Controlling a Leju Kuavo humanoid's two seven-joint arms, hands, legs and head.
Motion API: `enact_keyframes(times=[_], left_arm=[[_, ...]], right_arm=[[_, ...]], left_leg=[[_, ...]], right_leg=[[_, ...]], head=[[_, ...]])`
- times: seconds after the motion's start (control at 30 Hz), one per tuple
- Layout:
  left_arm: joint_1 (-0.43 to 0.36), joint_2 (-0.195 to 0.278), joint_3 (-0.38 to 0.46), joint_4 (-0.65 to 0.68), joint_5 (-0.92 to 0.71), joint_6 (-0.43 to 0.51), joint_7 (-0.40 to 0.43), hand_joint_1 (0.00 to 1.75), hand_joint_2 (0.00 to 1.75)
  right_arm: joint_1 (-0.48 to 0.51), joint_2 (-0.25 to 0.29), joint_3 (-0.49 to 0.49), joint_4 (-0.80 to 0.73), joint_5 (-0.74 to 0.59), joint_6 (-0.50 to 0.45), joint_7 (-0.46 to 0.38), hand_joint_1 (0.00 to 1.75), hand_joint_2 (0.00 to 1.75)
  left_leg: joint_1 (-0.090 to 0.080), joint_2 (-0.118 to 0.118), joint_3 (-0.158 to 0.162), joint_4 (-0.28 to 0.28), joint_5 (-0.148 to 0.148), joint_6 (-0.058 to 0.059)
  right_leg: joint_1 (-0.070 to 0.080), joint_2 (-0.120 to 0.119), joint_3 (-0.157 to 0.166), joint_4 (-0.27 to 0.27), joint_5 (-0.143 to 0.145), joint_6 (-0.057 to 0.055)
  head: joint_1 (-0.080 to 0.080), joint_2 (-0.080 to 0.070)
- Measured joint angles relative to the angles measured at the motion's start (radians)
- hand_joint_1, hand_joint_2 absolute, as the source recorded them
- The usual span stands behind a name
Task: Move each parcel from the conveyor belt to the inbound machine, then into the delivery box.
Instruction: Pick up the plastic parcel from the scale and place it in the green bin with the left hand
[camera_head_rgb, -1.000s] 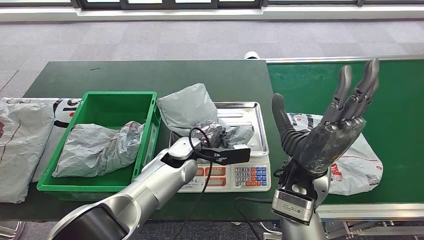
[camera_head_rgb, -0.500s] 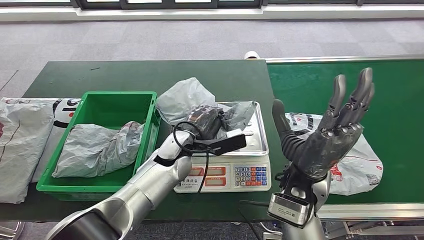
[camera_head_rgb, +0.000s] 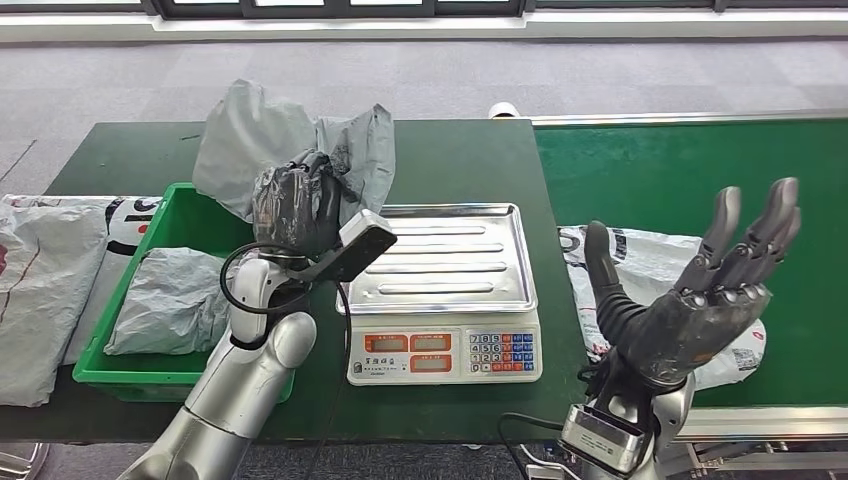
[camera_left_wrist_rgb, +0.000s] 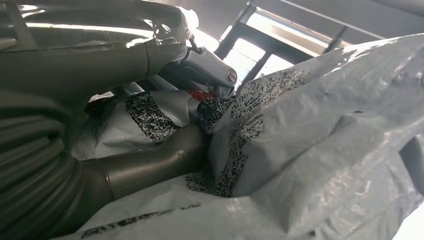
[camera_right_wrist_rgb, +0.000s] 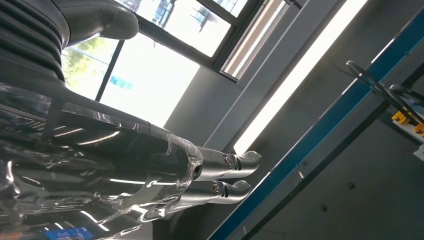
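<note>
Silver tube arms; dark grey hands: left hand (camera_head_rgb: 290, 205), right hand (camera_head_rgb: 700, 300); black cable (camera_head_rgb: 235, 290) at left wrist; ribbed grey wrist covers.

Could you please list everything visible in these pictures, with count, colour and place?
Grey plastic mailer parcel: one, grey, held up over the far end of the bin.
Green plastic bin: one, green, on the table left of the scale.
Grey parcel in the bin: one, grey.
Steel-topped weighing scale: one, silver and white, table centre, pan bare.
White printed parcel: one, white, on the conveyor belt, green, at right.
Parcels at the table's left end: at least two, grey and white.
Left hand: black, grips the grey mailer.
Right hand: black, raised, fingers spread.
</note>
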Motion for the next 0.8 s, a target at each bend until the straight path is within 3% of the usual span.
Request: enact_keyframes(times=[0.23, 0.47, 0.8], left_arm=[[0.045, 0.016, 0.045, -0.08, -0.012, 0.004, 0.006, 1.75, 1.75], [0.094, 0.022, 0.121, -0.119, -0.091, 0.028, 0.074, 1.75, 1.75], [0.132, 0.05, 0.29, -0.03, -0.107, -0.003, 0.119, 1.75, 1.75]], right_arm=[[0.013, 0.006, -0.016, -0.019, 0.004, 0.0, 0.0, 0.0, 1.75], [0.046, 0.012, -0.017, -0.044, 0.014, 0.0, 0.0, 0.0, 1.75], [0.076, 0.014, -0.018, -0.058, 0.014, 0.0, 0.004, 0.0, 1.75]], left_leg=[[0.0, 0.0, 0.0, 0.0, 0.0, 0.0], [0.0, 0.0, 0.0, 0.0, 0.0, 0.0], [0.001, 0.0, 0.0, 0.0, 0.0, -0.001]], right_leg=[[0.0, 0.0, 0.0, 0.0, 0.0, 0.0], [0.0, 0.0, 0.0, 0.0, 0.0, 0.0], [0.001, 0.0, 0.0, 0.0, 0.0, -0.001]], head=[[0.0, 0.0], [0.0, 0.0], [0.0, 0.0]])
